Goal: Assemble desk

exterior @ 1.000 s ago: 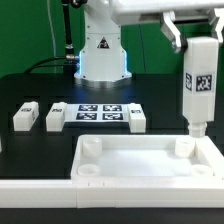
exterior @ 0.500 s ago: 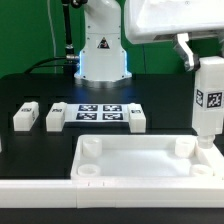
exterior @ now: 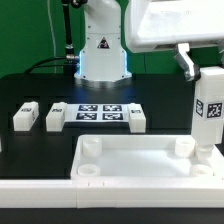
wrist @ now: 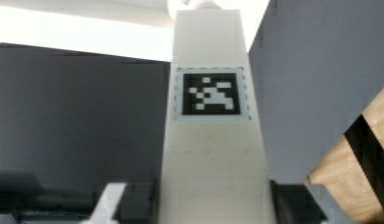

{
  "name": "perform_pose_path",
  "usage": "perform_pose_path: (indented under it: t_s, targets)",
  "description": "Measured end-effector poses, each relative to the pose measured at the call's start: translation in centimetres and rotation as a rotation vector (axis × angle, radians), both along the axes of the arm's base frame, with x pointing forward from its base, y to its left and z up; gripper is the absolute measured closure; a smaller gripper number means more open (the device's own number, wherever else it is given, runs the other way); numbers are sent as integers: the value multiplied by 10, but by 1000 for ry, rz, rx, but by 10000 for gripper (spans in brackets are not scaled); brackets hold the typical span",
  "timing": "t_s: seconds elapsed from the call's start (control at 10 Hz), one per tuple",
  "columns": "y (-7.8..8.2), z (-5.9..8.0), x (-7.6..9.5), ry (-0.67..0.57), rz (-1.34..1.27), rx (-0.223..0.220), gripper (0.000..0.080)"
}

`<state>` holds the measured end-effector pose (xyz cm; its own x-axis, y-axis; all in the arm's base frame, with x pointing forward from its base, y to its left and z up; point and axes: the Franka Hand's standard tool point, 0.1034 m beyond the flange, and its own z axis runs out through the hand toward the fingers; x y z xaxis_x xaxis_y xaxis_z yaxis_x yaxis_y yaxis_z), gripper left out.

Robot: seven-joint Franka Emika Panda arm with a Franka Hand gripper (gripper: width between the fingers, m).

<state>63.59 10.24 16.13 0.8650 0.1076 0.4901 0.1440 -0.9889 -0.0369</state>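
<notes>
Clamped on the tall white plastic block leg (exterior: 209, 108), upright at the exterior view's right edge above the large white rimmed plastic desk top (exterior: 130, 186), the gripper (wrist: 203, 203) should centre the leg's foot over the round corner socket (exterior: 183, 146), then lower it straight.

No legible words; coded square tags (wrist: 212, 95) on upright leg (exterior: 209, 108), loose legs (exterior: 56, 117), marker board (exterior: 97, 112); warning triangle (exterior: 101, 43) on robot base (exterior: 102, 66)

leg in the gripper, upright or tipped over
Upright: the leg hangs on end, long axis vertical, its narrow tip pointing down at the desk top's far corner on the exterior view's right.
</notes>
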Motion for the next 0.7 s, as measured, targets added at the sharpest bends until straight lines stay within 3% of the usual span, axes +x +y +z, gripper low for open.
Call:
perform_pose_path:
  t_s: [0.7]
  targets:
    - [3, -2, -1, -11, 7, -4, 509]
